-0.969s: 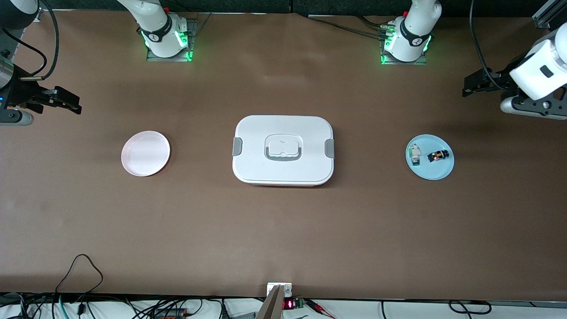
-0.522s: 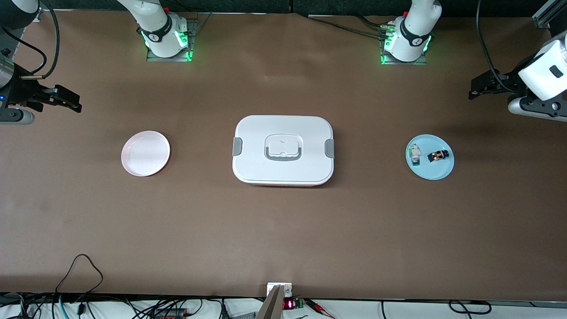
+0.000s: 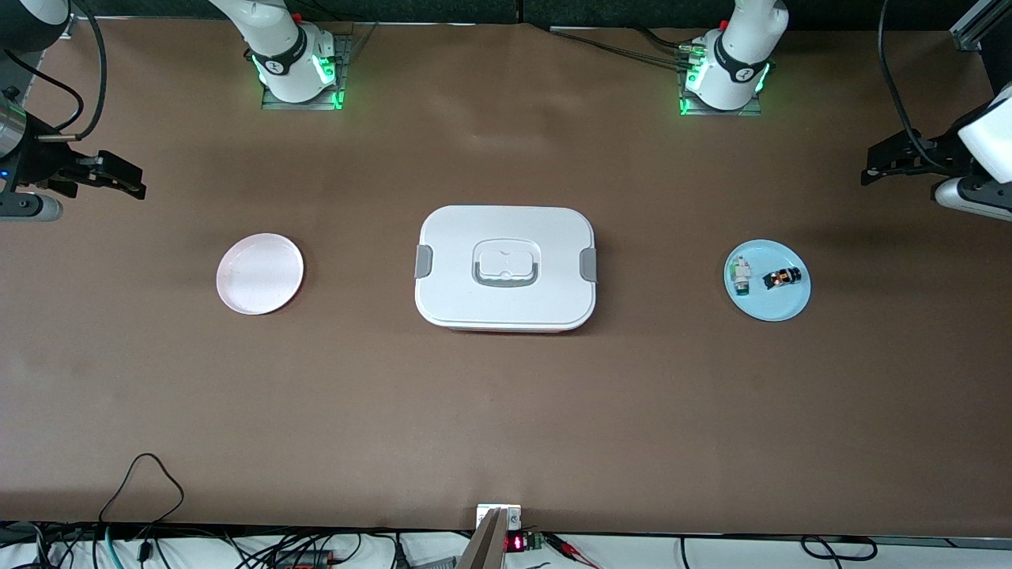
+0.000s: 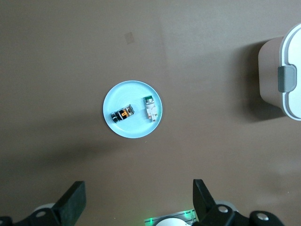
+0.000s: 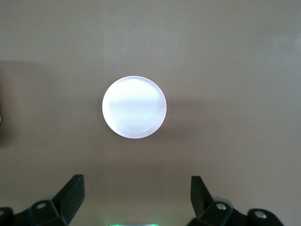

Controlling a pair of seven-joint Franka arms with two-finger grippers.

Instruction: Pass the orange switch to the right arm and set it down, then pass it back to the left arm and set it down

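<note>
The orange switch (image 3: 783,277) (image 4: 122,114) lies on its side on a light blue plate (image 3: 771,308) (image 4: 136,131) toward the left arm's end of the table. The white lidded box (image 3: 506,237) (image 4: 292,56) stands in the middle of the table. My left gripper (image 3: 871,167) (image 4: 138,186) hangs open and empty over bare table near that end, apart from the plate. My right gripper (image 3: 134,183) (image 5: 136,181) waits open and empty over bare table at the right arm's end.
A small white-and-green component (image 3: 741,274) (image 4: 150,108) shares the blue plate with the switch. An empty pale pink plate (image 3: 260,273) (image 5: 134,107) sits toward the right arm's end. Cables (image 3: 142,474) lie along the edge nearest the front camera.
The left gripper has drifted outward toward the left arm's end of the table, still open. The right gripper has barely shifted. Nothing on the table has moved.
</note>
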